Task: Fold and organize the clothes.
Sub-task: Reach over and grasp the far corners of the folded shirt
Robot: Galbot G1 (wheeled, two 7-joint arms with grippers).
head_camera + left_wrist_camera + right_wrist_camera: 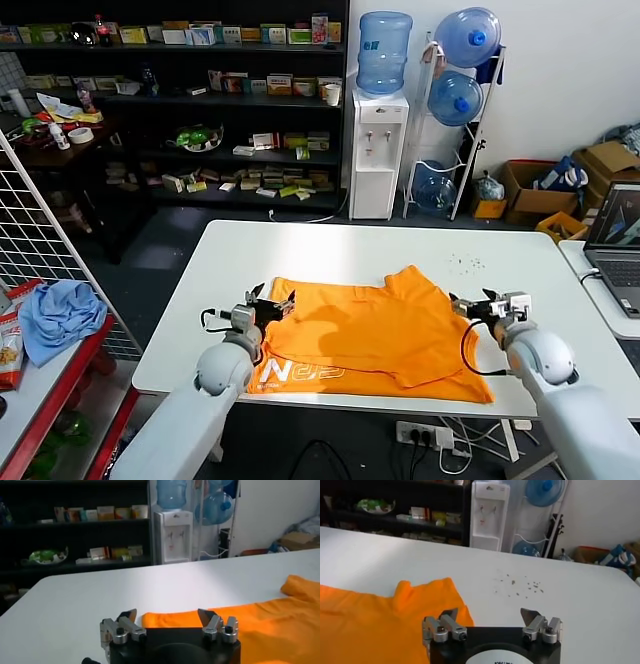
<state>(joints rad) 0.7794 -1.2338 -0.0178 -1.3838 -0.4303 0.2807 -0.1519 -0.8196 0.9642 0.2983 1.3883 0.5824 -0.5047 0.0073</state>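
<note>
A bright orange short-sleeved cotton T-shirt (365, 335) with white printed lettering lies partly folded on a white rectangular desk (330, 255). Its lower hem runs along the desk's near edge, where part of the white lettering shows near the left end. An upper layer of the shirt is folded over the lower one, and a sleeve points toward the desk's far right side.

The left pincer (268, 303) sits at the shirt's left edge, its jaws spread wide and holding nothing; in the left wrist view (167, 617) the orange fabric lies just beyond the fingertips. The right pincer (468, 306) sits at the shirt's right edge, jaws also spread wide and empty; in the right wrist view (490, 616) the shirt's sleeve lies just ahead on one side.

Small dark specks (465, 263) dot the desk toward its far right corner. Off the desk's left edge, a light blue cloth (60, 315) rests on a red-edged side table. Beyond the desk's far edge stand a white water dispenser (379, 150) and dark shelves (200, 100) of boxes.
</note>
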